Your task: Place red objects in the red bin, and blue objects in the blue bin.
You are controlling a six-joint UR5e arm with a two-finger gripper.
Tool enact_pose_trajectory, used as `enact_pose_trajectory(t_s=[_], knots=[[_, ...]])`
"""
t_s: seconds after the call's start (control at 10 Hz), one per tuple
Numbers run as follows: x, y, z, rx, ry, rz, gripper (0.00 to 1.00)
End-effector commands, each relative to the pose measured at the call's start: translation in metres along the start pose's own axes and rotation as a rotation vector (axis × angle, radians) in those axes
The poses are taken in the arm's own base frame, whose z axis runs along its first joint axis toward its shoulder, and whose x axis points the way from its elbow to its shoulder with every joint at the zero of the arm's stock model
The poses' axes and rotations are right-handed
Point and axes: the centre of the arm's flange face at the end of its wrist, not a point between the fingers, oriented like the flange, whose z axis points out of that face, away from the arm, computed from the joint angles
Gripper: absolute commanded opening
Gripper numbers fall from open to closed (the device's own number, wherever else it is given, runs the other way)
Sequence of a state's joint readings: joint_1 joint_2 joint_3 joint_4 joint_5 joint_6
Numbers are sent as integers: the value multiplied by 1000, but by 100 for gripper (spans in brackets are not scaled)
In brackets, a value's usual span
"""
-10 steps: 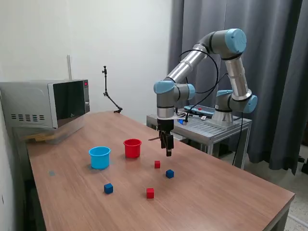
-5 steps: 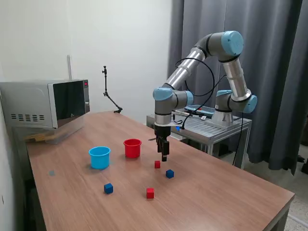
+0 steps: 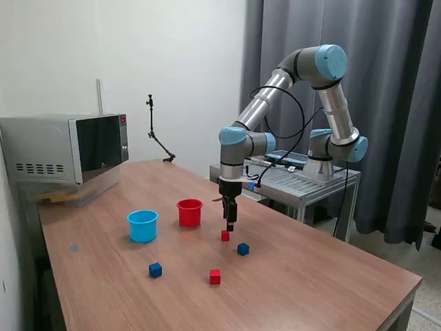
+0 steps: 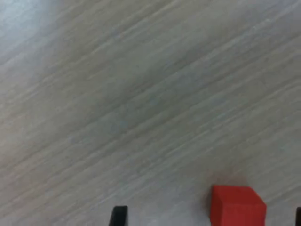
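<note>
Wood table (image 3: 310, 276): blue bin (image 3: 142, 225) left of red bin (image 3: 189, 212); gripper (image 3: 229, 224) right of red bin, just above far red cube. Wrist view: jaws spread, cube (image 4: 236, 205) between fingertips. Step: first red pick. Next: descend, center, close.

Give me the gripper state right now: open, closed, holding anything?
Gripper: open and empty, just above the red cube, which sits between the fingertips in the wrist view.

Silver tubular arm (image 3: 265, 100) with light blue joint caps, black cables looping alongside, ending above a slim black claw (image 3: 230, 225).
</note>
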State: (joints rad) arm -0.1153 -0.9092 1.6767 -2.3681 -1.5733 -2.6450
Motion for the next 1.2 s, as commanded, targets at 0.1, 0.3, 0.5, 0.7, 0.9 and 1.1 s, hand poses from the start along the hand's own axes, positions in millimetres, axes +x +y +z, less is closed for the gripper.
enact_pose_trajectory(t_s=[0.1,0.3,0.5,0.7,0.9,1.1], knots=[[6,11,-7,-26,14,12,100],[11,18,5,-21,11,11,100],[13,18,3,-24,11,15,100],[13,16,6,-21,3,42,100],[14,14,9,-17,1,51,100],[13,8,16,-4,-7,86,100]])
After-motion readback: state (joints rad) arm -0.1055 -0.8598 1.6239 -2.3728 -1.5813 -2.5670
